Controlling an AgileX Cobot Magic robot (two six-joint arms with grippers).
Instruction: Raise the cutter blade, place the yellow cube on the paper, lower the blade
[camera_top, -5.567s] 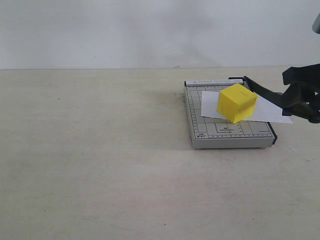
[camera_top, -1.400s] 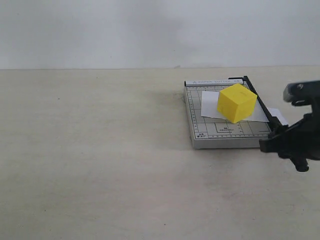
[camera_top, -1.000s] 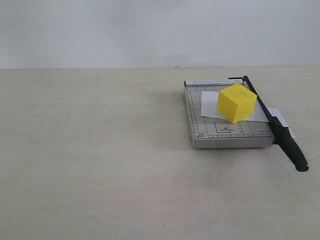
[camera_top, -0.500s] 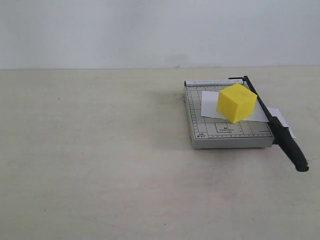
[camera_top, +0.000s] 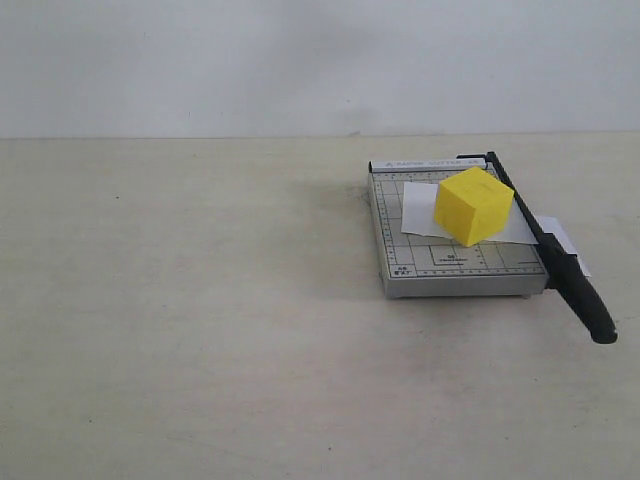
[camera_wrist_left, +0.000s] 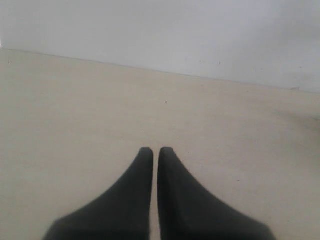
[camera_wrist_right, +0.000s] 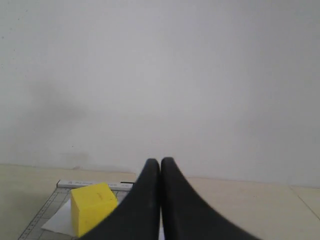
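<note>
Left claw is pinched narrow, holding nothing. Ahead of the right claw, likewise pinched and empty, the yellow cube sits on the paper, beside the lowered cutter blade. The cube looks light and rigid; take it by opposite flat faces.

— Where's the cutter base?
— On the table's right half, toward the back.
— And the cube?
— On the paper, which lies across the base. The cutter blade lies along the base's right edge; the paper's end seems to pass under it, sticking out rightward.
</note>
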